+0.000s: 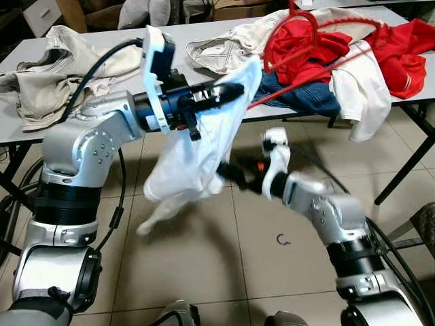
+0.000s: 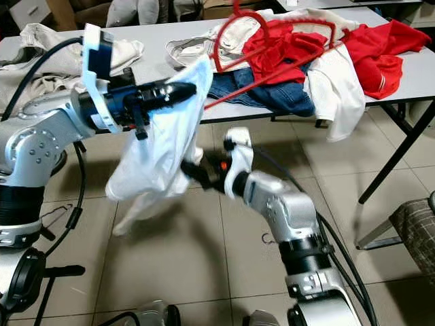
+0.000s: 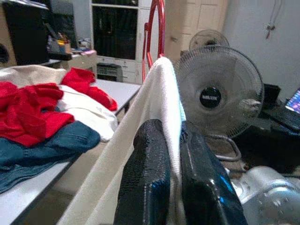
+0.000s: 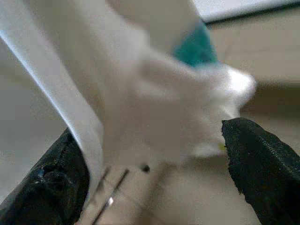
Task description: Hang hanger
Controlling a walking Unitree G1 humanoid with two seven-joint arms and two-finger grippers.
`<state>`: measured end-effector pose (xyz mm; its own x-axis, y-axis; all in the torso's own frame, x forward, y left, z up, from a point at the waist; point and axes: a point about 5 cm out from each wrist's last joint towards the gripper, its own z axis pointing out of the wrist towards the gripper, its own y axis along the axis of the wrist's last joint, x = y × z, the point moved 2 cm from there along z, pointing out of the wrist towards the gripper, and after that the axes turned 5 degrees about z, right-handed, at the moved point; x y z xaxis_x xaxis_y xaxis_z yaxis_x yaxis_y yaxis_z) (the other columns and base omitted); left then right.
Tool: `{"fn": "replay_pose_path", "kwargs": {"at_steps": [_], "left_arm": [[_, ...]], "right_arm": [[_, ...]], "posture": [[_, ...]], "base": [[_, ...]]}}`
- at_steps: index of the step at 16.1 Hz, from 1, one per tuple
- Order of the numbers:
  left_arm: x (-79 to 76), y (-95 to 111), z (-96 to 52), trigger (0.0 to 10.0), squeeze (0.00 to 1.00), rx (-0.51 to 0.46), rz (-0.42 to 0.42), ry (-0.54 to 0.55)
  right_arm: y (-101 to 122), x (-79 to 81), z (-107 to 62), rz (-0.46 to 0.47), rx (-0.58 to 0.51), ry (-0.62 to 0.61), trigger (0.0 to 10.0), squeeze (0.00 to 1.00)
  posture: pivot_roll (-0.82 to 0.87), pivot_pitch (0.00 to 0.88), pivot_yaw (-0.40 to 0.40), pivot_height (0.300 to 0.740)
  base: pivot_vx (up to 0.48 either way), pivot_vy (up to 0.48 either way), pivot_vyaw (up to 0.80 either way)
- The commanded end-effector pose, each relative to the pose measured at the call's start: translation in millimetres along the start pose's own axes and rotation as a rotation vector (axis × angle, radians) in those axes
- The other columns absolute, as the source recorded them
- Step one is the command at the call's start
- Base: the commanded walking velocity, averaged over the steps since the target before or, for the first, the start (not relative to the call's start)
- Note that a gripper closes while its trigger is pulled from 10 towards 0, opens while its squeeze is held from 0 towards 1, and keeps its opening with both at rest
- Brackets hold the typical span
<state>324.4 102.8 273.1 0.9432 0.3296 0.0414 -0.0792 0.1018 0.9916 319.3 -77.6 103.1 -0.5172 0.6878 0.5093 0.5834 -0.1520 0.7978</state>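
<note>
Left pincer (image 1: 228, 92): raised in front of the surface (image 1: 95, 119), its two black fingers closed tight on a fold of the white garment (image 1: 197, 159); the left wrist view shows the cloth pinched between the pads.
White garment: hangs down from that grip in a loose drape, lower end well above the tiled floor (image 1: 204, 272).
Right pincer (image 1: 228, 175): low, below and just right of the left one, reaching into the lower part of the drape. Right wrist view shows its fingers spread wide, one to each side of the blurred white cloth, gripping nothing.
Red hanger (image 1: 306, 34): hanging in the air in front of the heap of red, white and denim clothes (image 1: 353, 61); hook stands up at the far end, one long red bar slopes down toward the surface edge, ending near the left pincer's tip.
Key relation: hanger lies beyond and to the right of the held garment, long axis running from the far right back toward the left pincer. The free right arm looks the likelier candidate to take it.
Judgement: garment not yet on the hanger; hanging not yet begun.
The hanger hangs free, clear of the red clothing.
</note>
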Motion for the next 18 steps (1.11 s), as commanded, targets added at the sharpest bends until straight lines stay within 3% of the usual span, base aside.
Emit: {"fn": "replay_pose_path", "kwargs": {"at_steps": [1, 3, 4, 5, 6, 11, 18], "left_arm": [[-1.8, 14, -0.7, 0.0, 0.00, -0.039, 0.032, -0.010], [-1.6, 19, -2.5, 0.0, 0.00, -0.059, 0.030, -0.008], [0.0, 19, -4.4, 0.0, 0.00, -0.056, 0.032, -0.001], [1.4, 19, -6.1, 0.0, 0.00, -0.053, 0.033, 0.006], [2.8, 18, -8.1, 0.0, 0.00, -0.050, 0.033, 0.014], [4.1, 9, -16.4, 0.0, 0.00, -0.011, 0.028, 0.021], [0.1, 1, -22.6, 0.0, 0.00, 0.013, 0.012, -0.002]], "right_arm": [[-11, -5.2, -0.4, 0.000, 0.058, -0.023, 10.0, 0.00], [-28, -18.5, -5.7, 0.035, 0.117, -0.064, 10.0, 0.00], [-36, -26.9, -10.1, 0.050, 0.138, -0.090, 4.8, 0.00], [-41, -33.0, -14.3, 0.061, 0.151, -0.108, 1.8, 0.00], [-45, -38.9, -19.7, 0.062, 0.161, -0.125, 0.0, 0.00], [-55, -71.1, -51.1, 0.088, 0.143, -0.232, 0.0, 0.00], [-15, -134.7, -119.0, 0.105, -0.112, -0.531, 0.0, 0.00]], "posture": [[-0.08, 0.000, 0.075, 0.740], [-0.08, 0.000, 0.075, 0.740], [-0.08, 0.000, 0.075, 0.740], [-0.08, 0.000, 0.075, 0.740], [-0.08, 0.000, 0.074, 0.740], [-0.08, 0.000, 0.074, 0.740], [-0.10, 0.000, 0.077, 0.740]], "base": [[0.000, 0.000, 0.00], [0.000, 0.000, 0.00], [0.000, 0.000, 0.00], [0.000, 0.000, 0.00], [0.000, 0.000, 0.00], [0.000, 0.000, 0.00], [0.000, 0.000, 0.00]]}}
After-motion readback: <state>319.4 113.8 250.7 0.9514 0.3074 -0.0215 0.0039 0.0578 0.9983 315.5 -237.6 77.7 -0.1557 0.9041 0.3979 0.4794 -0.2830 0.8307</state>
